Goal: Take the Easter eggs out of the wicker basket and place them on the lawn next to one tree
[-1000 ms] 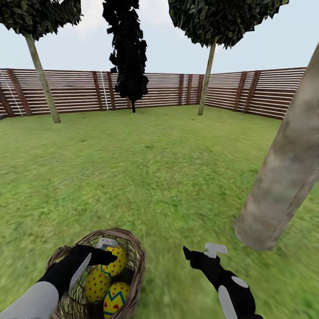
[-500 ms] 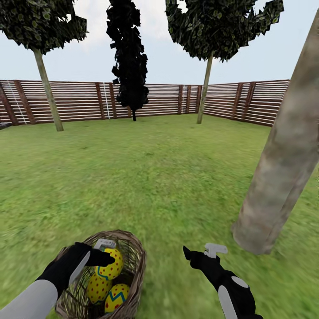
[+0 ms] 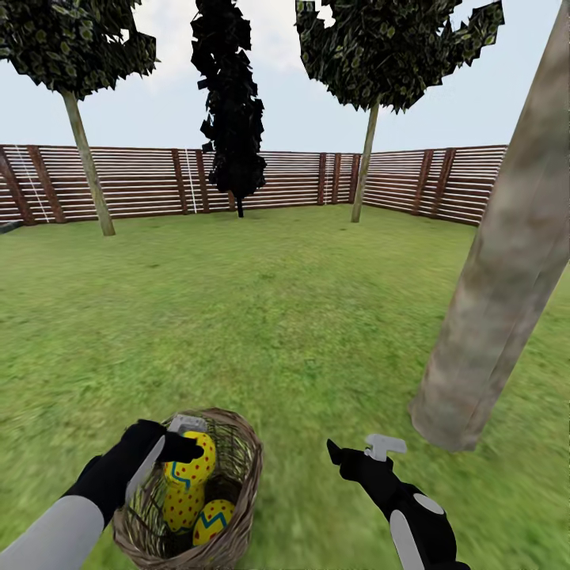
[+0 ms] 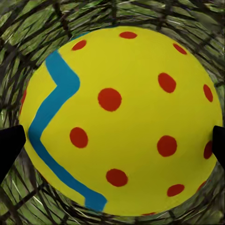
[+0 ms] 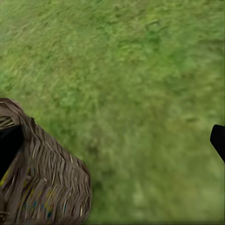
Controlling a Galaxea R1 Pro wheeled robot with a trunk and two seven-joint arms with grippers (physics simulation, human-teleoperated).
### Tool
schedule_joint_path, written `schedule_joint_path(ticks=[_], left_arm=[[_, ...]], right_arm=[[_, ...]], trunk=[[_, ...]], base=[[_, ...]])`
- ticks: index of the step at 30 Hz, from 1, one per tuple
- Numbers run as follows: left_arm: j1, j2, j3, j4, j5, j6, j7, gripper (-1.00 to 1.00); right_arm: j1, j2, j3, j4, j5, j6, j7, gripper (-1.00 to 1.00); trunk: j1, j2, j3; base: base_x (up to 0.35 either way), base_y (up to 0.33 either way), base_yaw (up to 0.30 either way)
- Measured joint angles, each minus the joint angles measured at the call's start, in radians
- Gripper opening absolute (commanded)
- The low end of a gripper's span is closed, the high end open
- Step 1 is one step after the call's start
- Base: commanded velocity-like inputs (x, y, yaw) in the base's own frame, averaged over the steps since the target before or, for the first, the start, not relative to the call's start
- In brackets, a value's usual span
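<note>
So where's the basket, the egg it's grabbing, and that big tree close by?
wicker basket (image 3: 241,467), head view, on the woven right wall.
top egg (image 4: 122,117), left wrist view, on its yellow middle.
near tree (image 3: 495,293), head view, on the mottled trunk.

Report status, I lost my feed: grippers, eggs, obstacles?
Left gripper around top egg in basket, grip unconfirmed. Right gripper open over grass. All three eggs in basket. Trunk near right, lawn between.
</note>
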Motion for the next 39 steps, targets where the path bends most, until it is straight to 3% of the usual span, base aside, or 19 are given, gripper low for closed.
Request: schedule_joint_path(ticks=[4,6,7,8,9,14,15,19,20,23,25,32,34,35,39], left_arm=[[0.006,0.016,0.001,-0.160,0.000,0.122,0.001,-1.00],[0.007,0.061,0.002,-0.264,-0.003,0.217,0.001,-1.00],[0.008,0.097,0.002,-0.329,-0.007,0.262,0.000,-1.00],[0.009,0.121,0.002,-0.369,-0.004,0.278,0.000,-1.00],[0.010,0.146,0.002,-0.420,-0.004,0.278,0.001,-1.00],[0.044,0.193,0.003,-0.636,-0.002,0.278,0.001,-1.00],[0.053,0.212,0.004,-0.679,-0.003,0.278,0.002,-1.00],[0.063,0.265,0.010,-0.747,-0.002,0.278,0.002,-1.00],[0.064,0.282,0.020,-0.764,-0.003,0.278,0.002,-1.00],[0.064,0.332,0.096,-0.806,-0.009,0.278,0.001,-1.00],[0.064,0.355,0.114,-0.813,-0.006,0.278,0.001,-1.00],[0.065,0.369,0.123,-0.813,-0.013,0.278,0.001,-1.00],[0.065,0.368,0.123,-0.811,-0.053,0.278,-0.002,-1.00],[0.076,0.368,0.123,-0.807,-0.100,0.278,0.001,-1.00],[0.132,0.366,0.123,-0.804,-0.117,0.278,0.003,-1.00]], right_arm=[[0.000,0.000,0.000,0.000,0.000,0.000,0.000,1.00],[0.000,0.000,-0.001,0.000,0.000,0.000,0.000,1.00],[0.000,0.000,-0.001,0.000,0.000,0.000,0.000,1.00],[0.000,0.000,-0.001,0.000,0.000,0.000,0.000,1.00],[0.000,0.000,-0.001,0.000,0.000,0.000,0.000,1.00],[0.000,0.000,-0.002,0.001,0.000,0.000,0.000,1.00],[0.000,0.000,-0.002,0.001,0.000,0.000,0.000,1.00],[0.000,0.000,-0.003,0.001,-0.001,0.000,0.000,1.00],[0.000,0.000,-0.003,0.001,-0.001,0.000,0.000,1.00],[0.000,0.000,-0.003,0.001,0.000,0.001,0.000,1.00],[0.000,0.000,-0.004,0.001,0.000,0.001,0.000,1.00],[0.000,-0.001,-0.010,0.001,0.001,0.000,0.000,1.00],[0.000,-0.001,-0.012,0.001,0.006,0.000,0.000,1.00],[0.000,0.000,-0.007,0.028,0.010,0.000,0.000,1.00],[-0.001,-0.001,-0.006,0.059,0.006,-0.013,0.000,1.00]], trunk=[[-0.015,0.028,0.013],[-0.023,0.042,0.019],[-0.027,0.049,0.022],[-0.031,0.056,0.025],[-0.035,0.063,0.028],[-0.054,0.098,0.044],[-0.058,0.105,0.047],[-0.073,0.133,0.060],[-0.077,0.140,0.063],[-0.088,0.161,0.072],[-0.096,0.175,0.078],[-0.123,0.224,0.100],[-0.130,0.238,0.106],[-0.134,0.245,0.110],[-0.150,0.273,0.122]], base=[[-0.006,0.000,0.000],[-0.001,0.000,0.000],[0.000,0.000,0.000],[0.000,0.000,0.000],[0.000,0.000,0.000],[0.000,0.000,0.000],[0.000,0.000,0.000],[0.000,0.000,0.000],[0.000,0.000,0.000],[0.000,0.000,0.000],[0.000,0.000,0.000],[0.000,0.000,0.000],[0.000,0.000,0.000],[0.000,0.000,0.000],[0.000,0.000,0.000]])
